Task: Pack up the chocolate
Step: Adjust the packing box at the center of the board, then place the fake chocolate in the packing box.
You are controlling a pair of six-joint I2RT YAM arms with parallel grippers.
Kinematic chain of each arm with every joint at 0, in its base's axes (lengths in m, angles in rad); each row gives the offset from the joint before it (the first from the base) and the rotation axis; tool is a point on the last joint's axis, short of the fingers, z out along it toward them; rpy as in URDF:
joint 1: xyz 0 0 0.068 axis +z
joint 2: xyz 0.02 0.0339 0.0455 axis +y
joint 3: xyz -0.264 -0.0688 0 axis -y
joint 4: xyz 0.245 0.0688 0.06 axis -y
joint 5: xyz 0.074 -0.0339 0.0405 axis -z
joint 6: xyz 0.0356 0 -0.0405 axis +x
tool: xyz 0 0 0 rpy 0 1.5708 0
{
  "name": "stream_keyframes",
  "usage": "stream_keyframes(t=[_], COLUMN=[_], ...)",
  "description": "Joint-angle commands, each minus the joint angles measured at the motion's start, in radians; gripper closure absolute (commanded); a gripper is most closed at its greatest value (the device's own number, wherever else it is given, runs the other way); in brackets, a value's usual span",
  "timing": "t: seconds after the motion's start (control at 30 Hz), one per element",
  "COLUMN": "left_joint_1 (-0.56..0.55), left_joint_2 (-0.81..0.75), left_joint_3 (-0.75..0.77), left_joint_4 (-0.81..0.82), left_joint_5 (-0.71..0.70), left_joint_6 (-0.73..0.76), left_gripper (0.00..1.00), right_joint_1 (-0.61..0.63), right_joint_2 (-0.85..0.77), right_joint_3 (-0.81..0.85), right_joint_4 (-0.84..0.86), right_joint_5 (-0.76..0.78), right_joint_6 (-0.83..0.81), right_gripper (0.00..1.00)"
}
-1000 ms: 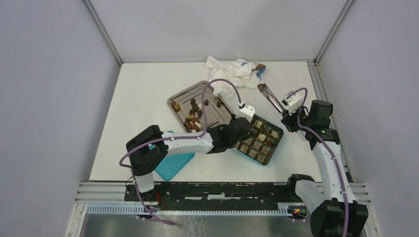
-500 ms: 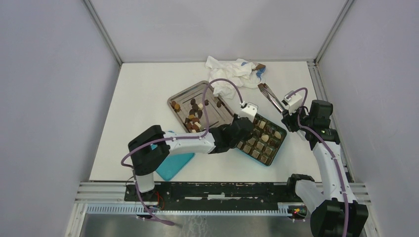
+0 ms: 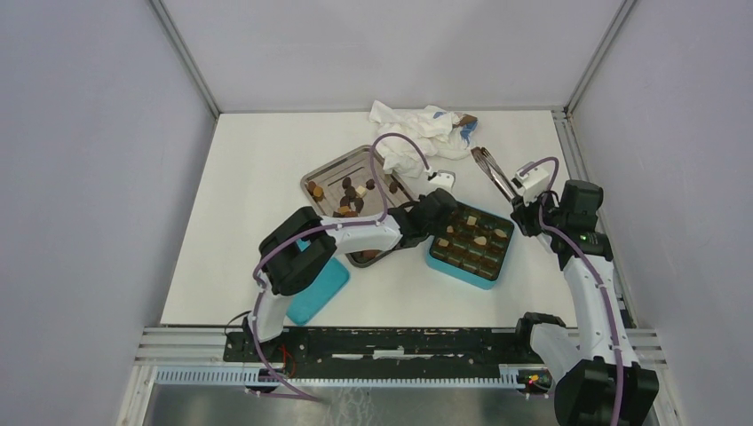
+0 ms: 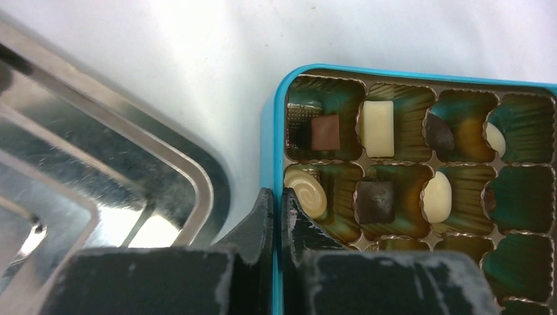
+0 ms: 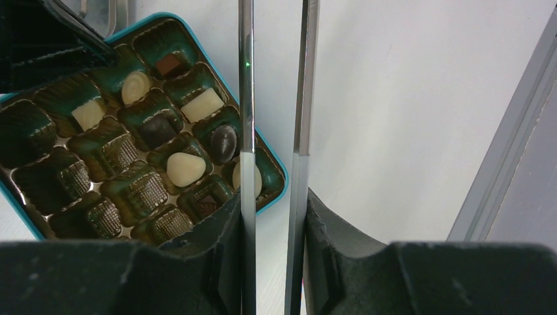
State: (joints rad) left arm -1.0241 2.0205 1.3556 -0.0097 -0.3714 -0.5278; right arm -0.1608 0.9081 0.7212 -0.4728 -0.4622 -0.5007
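Left jaws pinching teal box [image 4: 268, 131], chocolate [image 4: 306, 191] beside

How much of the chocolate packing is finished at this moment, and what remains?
Partly done: several chocolates sit in the teal box. In hand: the left tool pinches its rim, and the right tool holds tongs. Left: many cells are empty, and a cluster of pieces lies on the metal tray.
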Motion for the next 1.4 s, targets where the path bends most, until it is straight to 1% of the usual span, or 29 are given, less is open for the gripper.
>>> stream_keyframes(t=[0.0,0.03,0.1,0.13,0.23,0.27,0.33,0.43,0.57,0.67,0.7,0.77,0.83,0.9,0.97,1.07,1.13,1.23,1.3,1.37], left_joint_1=[0.014,0.020,0.034,0.041,0.050,0.050,0.051,0.050,0.051,0.052,0.053,0.056,0.059,0.060,0.060,0.060,0.060,0.059,0.061,0.061], left_joint_2=[0.037,0.043,0.040,0.033,-0.009,-0.035,-0.087,-0.196,-0.389,-0.553,-0.582,-0.687,-0.740,-0.780,-0.809,-0.866,-0.898,-0.934,-0.960,-0.978], left_joint_3=[0.108,0.109,0.105,0.099,0.079,0.073,0.053,-0.026,-0.168,-0.216,-0.217,-0.210,-0.192,-0.166,-0.192,-0.299,-0.363,-0.404,-0.420,-0.427], left_joint_4=[-0.015,-0.022,-0.030,-0.029,-0.024,-0.025,-0.021,-0.001,0.003,-0.087,-0.126,-0.211,-0.310,-0.435,-0.512,-0.528,-0.524,-0.534,-0.526,-0.518], left_joint_5=[0.039,0.041,0.044,0.049,0.055,0.057,0.065,0.068,0.051,0.026,0.021,0.002,-0.017,-0.077,-0.177,-0.292,-0.330,-0.362,-0.359,-0.350], left_joint_6=[-0.113,-0.123,-0.139,-0.143,-0.134,-0.126,-0.107,-0.067,0.012,0.072,0.096,0.159,0.244,0.326,0.370,0.410,0.418,0.415,0.414,0.415], left_gripper=[0.98,0.95,0.85,0.77,0.50,0.43,0.36,0.32,0.26,0.22,0.20,0.14,0.06,0.05,0.05,0.05,0.05,0.05,0.05,0.05], right_joint_1=[-0.019,-0.023,-0.029,-0.031,-0.032,-0.032,-0.032,-0.031,-0.033,-0.031,-0.032,-0.032,-0.032,-0.032,-0.031,-0.032,-0.031,-0.032,-0.032,-0.032], right_joint_2=[-0.007,-0.006,-0.003,0.000,0.015,0.018,0.018,0.009,-0.009,-0.022,-0.022,-0.026,-0.033,-0.046,-0.059,-0.072,-0.072,-0.065,-0.062,-0.057], right_joint_3=[0.007,0.011,0.030,0.042,0.111,0.137,0.182,0.244,0.290,0.291,0.290,0.278,0.257,0.229,0.202,0.158,0.133,0.111,0.106,0.104], right_joint_4=[0.053,0.049,0.032,0.009,-0.100,-0.151,-0.248,-0.403,-0.577,-0.693,-0.726,-0.775,-0.783,-0.783,-0.783,-0.782,-0.783,-0.782,-0.783,-0.782], right_joint_5=[-0.032,-0.039,-0.049,-0.060,-0.072,-0.069,-0.056,-0.023,-0.012,-0.033,-0.035,-0.020,0.012,0.055,0.077,0.085,0.092,0.108,0.113,0.113], right_joint_6=[0.013,0.010,-0.001,-0.016,-0.097,-0.129,-0.209,-0.325,-0.460,-0.559,-0.584,-0.635,-0.641,-0.651,-0.657,-0.660,-0.661,-0.661,-0.662,-0.663], right_gripper=[1.00,1.00,1.00,1.00,1.00,1.00,1.00,1.00,1.00,1.00,1.00,1.00,1.00,1.00,1.00,1.00,0.99,0.99,0.99,0.96])
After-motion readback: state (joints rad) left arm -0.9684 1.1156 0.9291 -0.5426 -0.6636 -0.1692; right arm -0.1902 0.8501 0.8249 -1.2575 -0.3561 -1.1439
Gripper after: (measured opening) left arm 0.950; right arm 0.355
